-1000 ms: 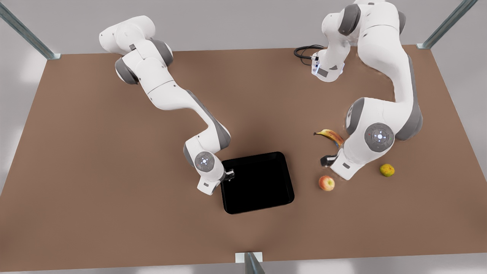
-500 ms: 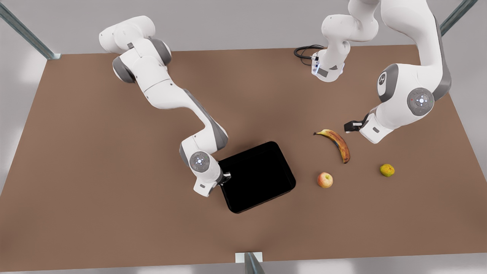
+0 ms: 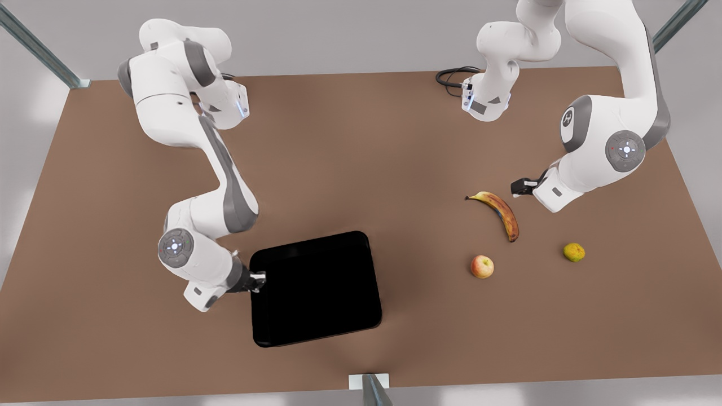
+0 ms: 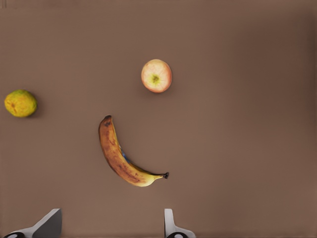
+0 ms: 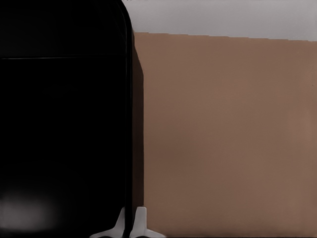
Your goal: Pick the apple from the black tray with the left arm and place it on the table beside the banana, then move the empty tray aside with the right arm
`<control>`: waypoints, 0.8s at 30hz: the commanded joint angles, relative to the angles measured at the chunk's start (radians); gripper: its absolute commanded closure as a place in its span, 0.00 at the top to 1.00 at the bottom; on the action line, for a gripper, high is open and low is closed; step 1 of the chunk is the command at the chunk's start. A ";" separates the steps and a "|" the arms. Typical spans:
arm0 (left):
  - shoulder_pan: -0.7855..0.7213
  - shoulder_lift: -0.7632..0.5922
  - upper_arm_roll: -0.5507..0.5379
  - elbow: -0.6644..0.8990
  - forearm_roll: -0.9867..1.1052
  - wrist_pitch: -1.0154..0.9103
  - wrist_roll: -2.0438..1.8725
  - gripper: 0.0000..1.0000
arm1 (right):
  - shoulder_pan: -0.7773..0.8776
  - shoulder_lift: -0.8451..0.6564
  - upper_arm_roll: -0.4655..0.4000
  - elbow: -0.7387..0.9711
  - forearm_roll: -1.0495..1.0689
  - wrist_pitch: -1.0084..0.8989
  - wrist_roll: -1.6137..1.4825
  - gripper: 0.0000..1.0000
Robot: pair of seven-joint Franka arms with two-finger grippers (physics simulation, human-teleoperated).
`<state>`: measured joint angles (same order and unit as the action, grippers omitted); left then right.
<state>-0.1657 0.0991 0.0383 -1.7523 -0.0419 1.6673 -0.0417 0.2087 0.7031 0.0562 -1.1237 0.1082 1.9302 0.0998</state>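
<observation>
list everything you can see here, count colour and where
black tray: 1, glossy black, on the table toward the front view's left, empty
apple: 1, red-pink, on the table below the banana, apart from it
banana: 1, yellow with brown blotches, front view's right
citrus-like fruit: 1, yellow-green, right of the apple
cable: 1, black, far edge
table: 1, brown
right pincer: shut on the tray's rim
left pincer: open, raised near the banana
</observation>
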 commanded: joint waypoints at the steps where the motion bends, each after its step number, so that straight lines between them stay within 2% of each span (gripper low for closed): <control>1: 0.000 -0.001 0.000 0.000 0.000 0.000 0.062 1.00 | -0.051 -0.030 0.001 -0.001 -0.024 -0.126 -0.264 0.00; 4: 0.000 -0.001 -0.002 0.000 0.002 0.000 0.062 1.00 | -0.149 -0.062 -0.009 0.004 -0.031 -0.215 -0.393 0.00; 10: 0.000 -0.001 -0.002 0.000 0.002 -0.001 0.062 1.00 | -0.351 -0.082 -0.006 0.004 -0.028 -0.257 -0.707 0.00; 24: 0.000 0.004 -0.002 0.007 0.004 -0.001 0.062 1.00 | -0.385 0.035 -0.012 -0.007 -0.074 -0.247 -0.787 0.00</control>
<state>-0.1658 0.1024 0.0368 -1.7485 -0.0390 1.6662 0.0041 -0.1772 0.7351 0.0443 -1.1322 0.0548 1.6804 -0.4314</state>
